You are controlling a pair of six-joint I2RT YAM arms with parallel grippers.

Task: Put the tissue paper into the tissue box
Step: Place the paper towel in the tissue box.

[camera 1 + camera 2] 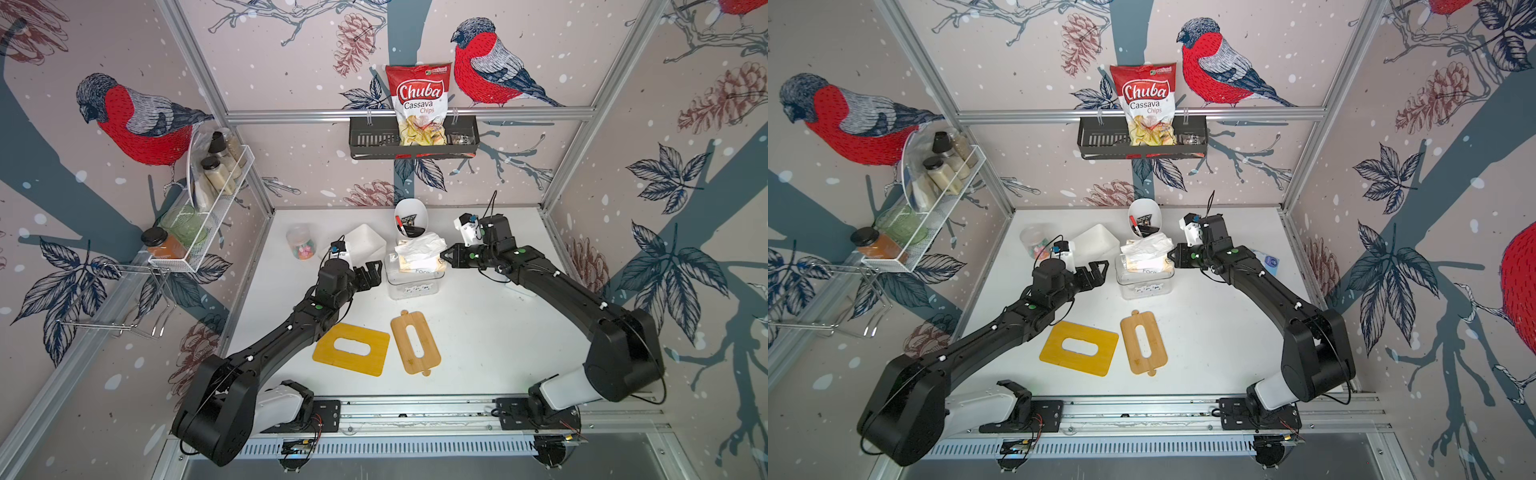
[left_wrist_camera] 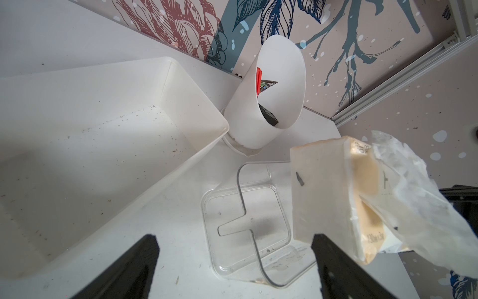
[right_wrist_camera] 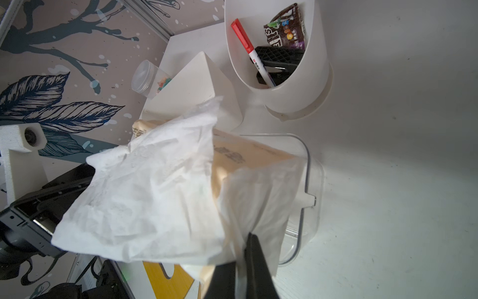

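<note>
The tissue paper [image 1: 417, 253] [image 1: 1146, 251] is a beige plastic-wrapped pack with a loose white sheet draped over its top. It hangs tilted over the open top of the clear tissue box [image 1: 413, 286] [image 1: 1144, 286] in mid-table. My right gripper [image 1: 444, 256] [image 1: 1170, 255] [image 3: 243, 248] is shut on the wrapper at the pack's right end. My left gripper [image 1: 374, 272] [image 1: 1100, 270] [image 2: 234, 236] stands open just left of the box, holding nothing. In the left wrist view the pack [image 2: 323, 194] hangs at the far side of the box [image 2: 248, 227], which is otherwise empty.
A white bin [image 1: 365, 245] and a white oval cup [image 1: 410, 210] holding a pen stand behind the box, with a candy jar [image 1: 301, 243] to their left. A yellow slotted lid [image 1: 353, 368] and a bamboo slotted lid [image 1: 415, 368] lie in front. Racks hang on the walls.
</note>
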